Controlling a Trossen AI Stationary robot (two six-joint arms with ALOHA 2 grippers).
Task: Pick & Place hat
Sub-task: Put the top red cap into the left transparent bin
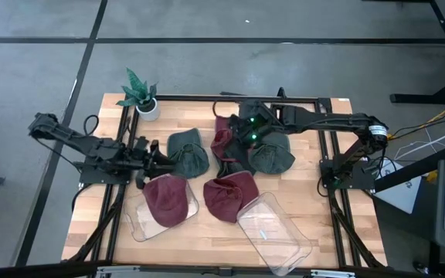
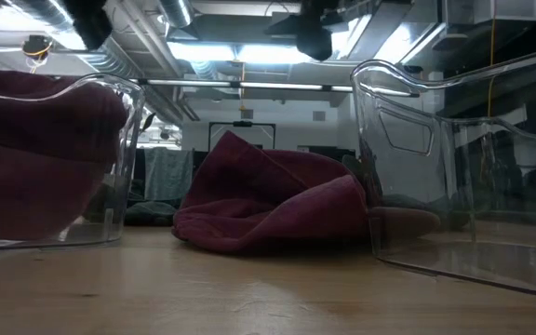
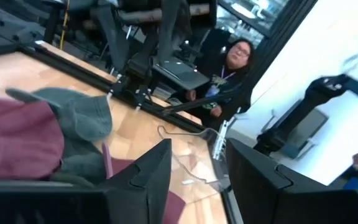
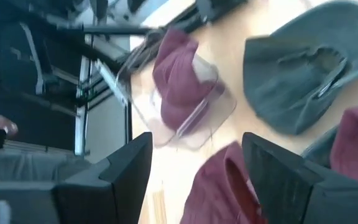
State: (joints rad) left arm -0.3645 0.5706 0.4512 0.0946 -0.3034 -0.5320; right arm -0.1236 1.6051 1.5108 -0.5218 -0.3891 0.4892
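Several soft hats lie on the wooden table. One maroon hat (image 1: pixel 167 199) sits in the left clear bin (image 1: pixel 141 225). Another maroon hat (image 1: pixel 230 194) (image 2: pixel 277 209) lies on the table against the empty right clear bin (image 1: pixel 273 232). A green hat (image 1: pixel 188 153) lies just right of my left gripper (image 1: pixel 157 154) (image 3: pixel 199 149), which is open and holds nothing. My right gripper (image 1: pixel 242 131) (image 4: pixel 197 143) is open above a third maroon hat (image 1: pixel 222 140) and a second green hat (image 1: pixel 273 154). Its wrist view looks down on the hats.
A potted plant (image 1: pixel 141 96) stands at the table's far left corner. The black frame rails (image 1: pixel 327 166) run along the table's left and right sides. A person (image 3: pixel 232 62) sits beyond the table. Bare wood (image 1: pixel 207 247) shows between the bins at the near edge.
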